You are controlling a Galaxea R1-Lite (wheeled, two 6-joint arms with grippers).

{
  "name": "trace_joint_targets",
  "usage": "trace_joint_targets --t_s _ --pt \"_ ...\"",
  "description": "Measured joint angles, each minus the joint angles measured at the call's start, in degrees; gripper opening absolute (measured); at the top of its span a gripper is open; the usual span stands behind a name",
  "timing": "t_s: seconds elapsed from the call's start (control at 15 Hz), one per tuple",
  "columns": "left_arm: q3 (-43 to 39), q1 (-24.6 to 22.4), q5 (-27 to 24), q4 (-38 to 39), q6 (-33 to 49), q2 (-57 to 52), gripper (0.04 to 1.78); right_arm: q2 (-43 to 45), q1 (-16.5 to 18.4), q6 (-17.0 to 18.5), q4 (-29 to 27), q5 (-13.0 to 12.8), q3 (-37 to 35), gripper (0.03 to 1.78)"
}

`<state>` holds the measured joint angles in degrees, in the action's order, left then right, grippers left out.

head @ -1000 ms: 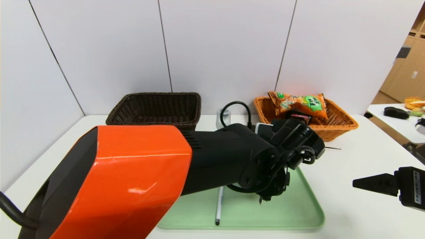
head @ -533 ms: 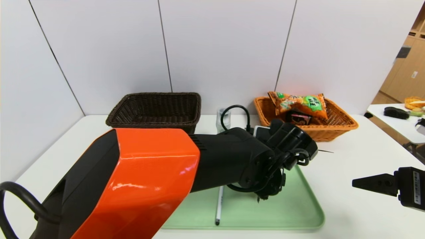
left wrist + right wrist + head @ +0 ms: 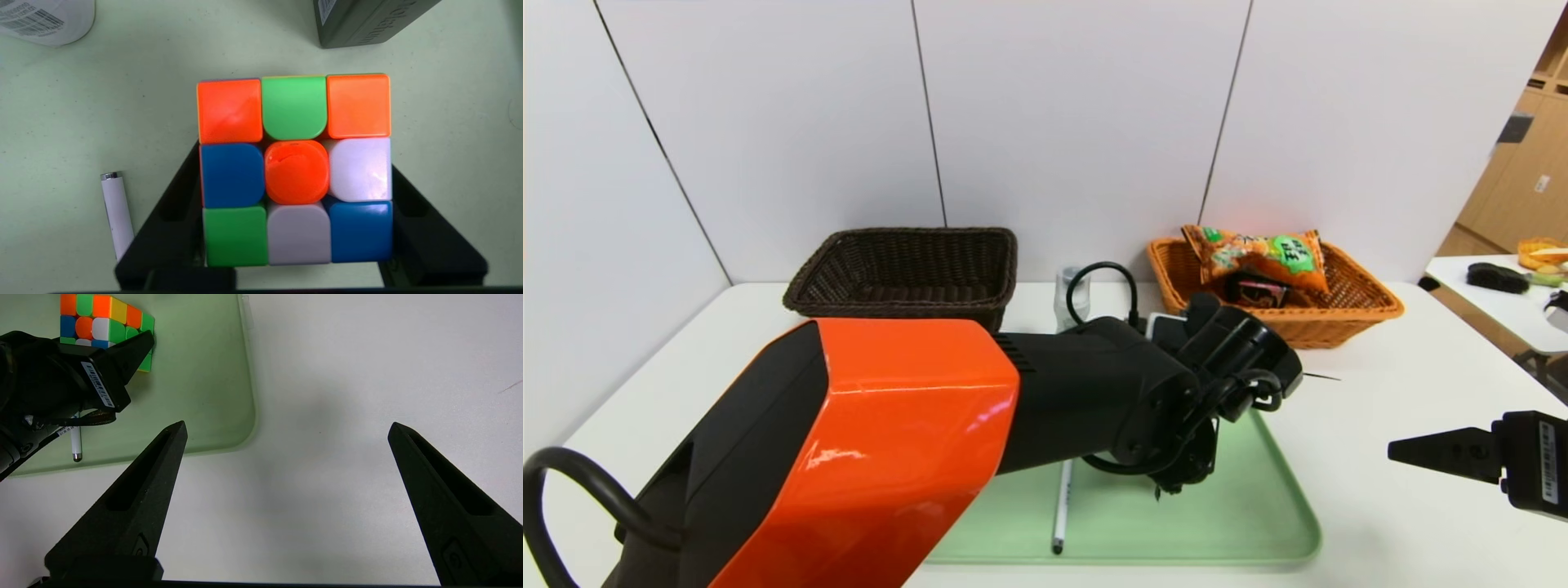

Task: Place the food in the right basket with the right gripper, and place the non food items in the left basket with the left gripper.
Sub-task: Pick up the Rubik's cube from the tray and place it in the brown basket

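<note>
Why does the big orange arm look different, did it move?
Yes. The orange left arm moved down a little, so its wrist now covers slightly less of the orange wicker basket.

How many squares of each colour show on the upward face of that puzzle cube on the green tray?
Upward face of the puzzle cube, seen from the left wrist view:
Orange: 3
Green: 2
Blue: 2
White: 2
Total: 9

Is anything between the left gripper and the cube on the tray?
Nothing visible. The left gripper already has its jaws on either side of the cube on the tray; the pen and dark box lie off to the sides.
</note>
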<state>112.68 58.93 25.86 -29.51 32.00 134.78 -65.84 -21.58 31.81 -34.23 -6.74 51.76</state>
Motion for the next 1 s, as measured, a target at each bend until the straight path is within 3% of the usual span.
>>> trace_joint_targets --t_s 0.4,0.87,1.0 --pt "-0.1 0.0 -1.4 -2.6 0.0 -2.3 1.00 0.3 -0.1 0.0 0.0 0.2 0.0 1.70" --pt "-0.1 -0.8 -16.4 -10.2 2.9 -16.6 1.00 1.1 -0.1 0.1 0.0 0.3 -0.8 1.70" --pt "-0.1 -3.4 -17.9 -10.3 2.4 -22.1 1.00 1.2 -0.1 0.1 0.0 0.4 -0.8 1.70"
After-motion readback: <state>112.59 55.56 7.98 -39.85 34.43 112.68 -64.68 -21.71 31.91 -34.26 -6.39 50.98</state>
